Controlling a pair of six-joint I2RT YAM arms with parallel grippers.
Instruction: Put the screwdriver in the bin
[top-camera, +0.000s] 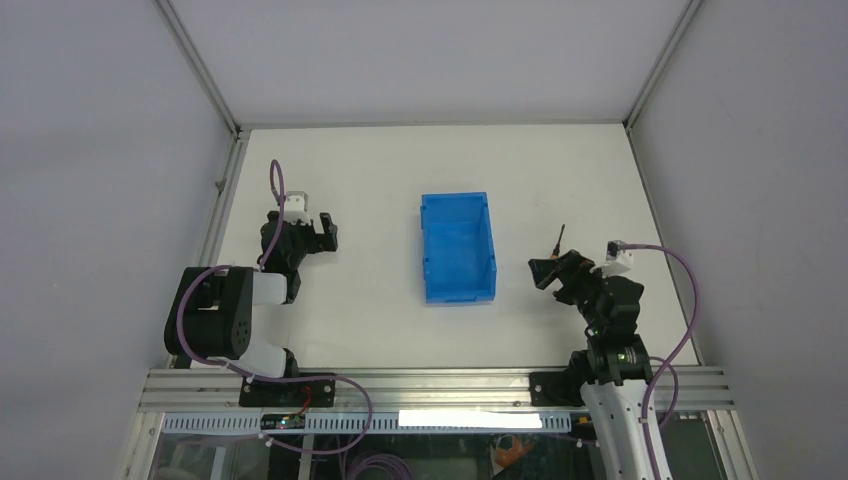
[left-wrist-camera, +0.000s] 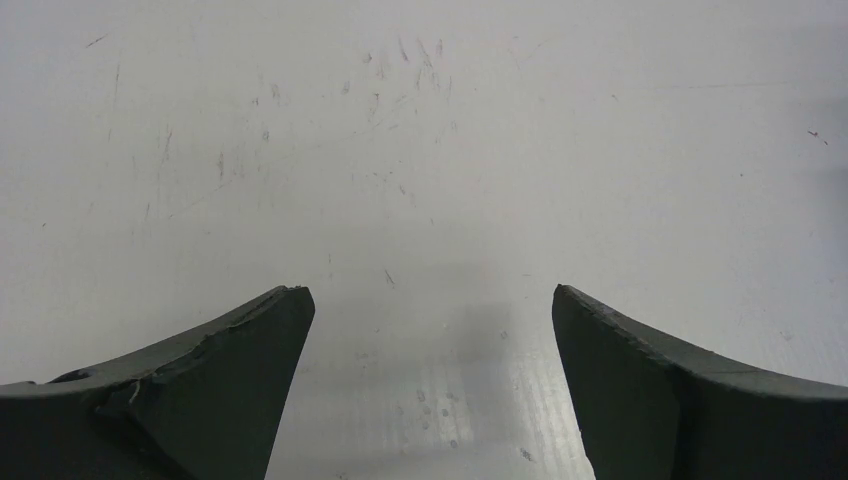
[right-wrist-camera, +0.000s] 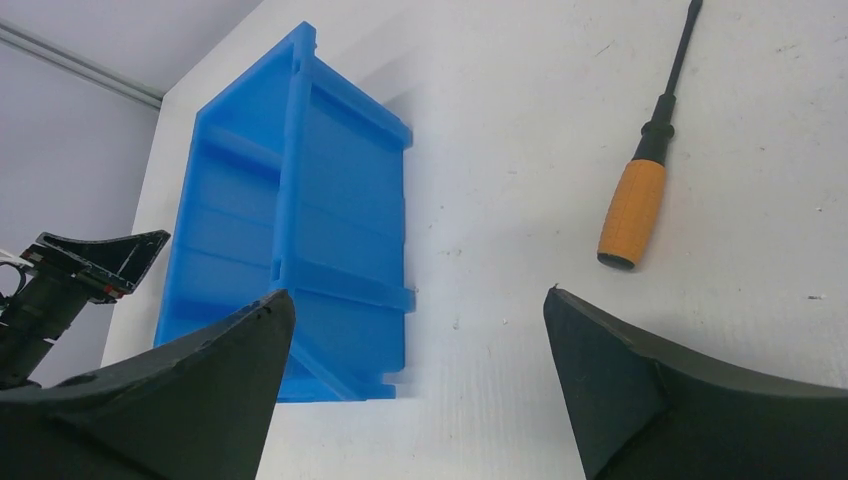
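The blue bin (top-camera: 427, 250) stands mid-table, its long side running away from the arms. In the right wrist view its outer wall (right-wrist-camera: 350, 220) fills the left. The screwdriver (right-wrist-camera: 632, 212), with an orange handle and a thin black shaft, lies flat on the table to the right of the bin. Only its shaft (top-camera: 557, 241) shows in the top view, just beyond my right gripper (top-camera: 545, 272). My right gripper (right-wrist-camera: 417, 292) is open and empty, a little short of the handle's butt. My left gripper (top-camera: 331, 231) (left-wrist-camera: 429, 288) hangs open over bare table, left of the bin.
Grey enclosure walls (top-camera: 110, 150) and metal frame posts (top-camera: 215, 215) border the white table (top-camera: 380, 170). The left arm's gripper (right-wrist-camera: 90, 265) shows beyond the bin in the right wrist view. A purple cable (top-camera: 685, 290) loops by the right arm.
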